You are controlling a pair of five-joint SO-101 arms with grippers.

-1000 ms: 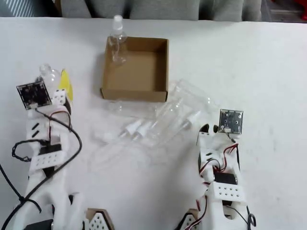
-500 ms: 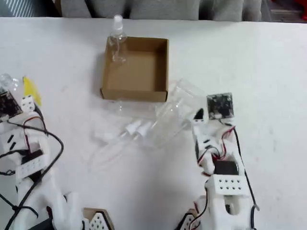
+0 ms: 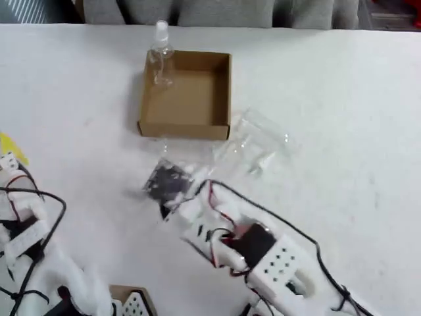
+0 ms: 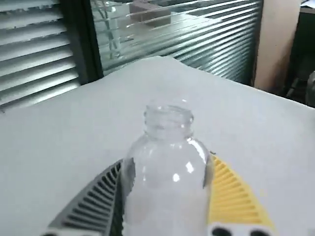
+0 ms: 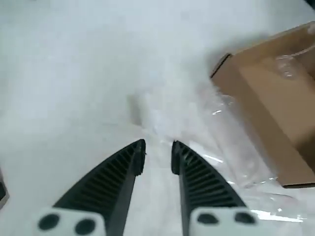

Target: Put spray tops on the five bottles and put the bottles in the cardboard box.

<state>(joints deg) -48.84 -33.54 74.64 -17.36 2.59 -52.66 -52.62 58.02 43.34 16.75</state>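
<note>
A clear bottle [image 4: 167, 191] with no top stands upright between the grey and yellow fingers of my left gripper [image 4: 167, 164], which is shut on it at the table's left edge [image 3: 8, 155]. My right arm [image 3: 250, 243] stretches leftward across the table in front of the cardboard box [image 3: 187, 95]. My right gripper [image 5: 157, 157] hovers narrowly open over blurred clear plastic pieces [image 5: 162, 118], holding nothing. A bottle with a spray top [image 3: 160, 49] stands at the box's far left corner. More clear bottles [image 3: 256, 141] lie to the right of the box's front.
The box's brown corner [image 5: 275, 98] lies just ahead of my right gripper. A small white spray top [image 3: 260, 164] lies by the loose bottles. White tabletop [image 3: 342, 99] spreads to the right of the box.
My right arm has swung far left, from the right of the loose bottles to in front of the box. My left arm has carried its bottle left to the table's edge.
</note>
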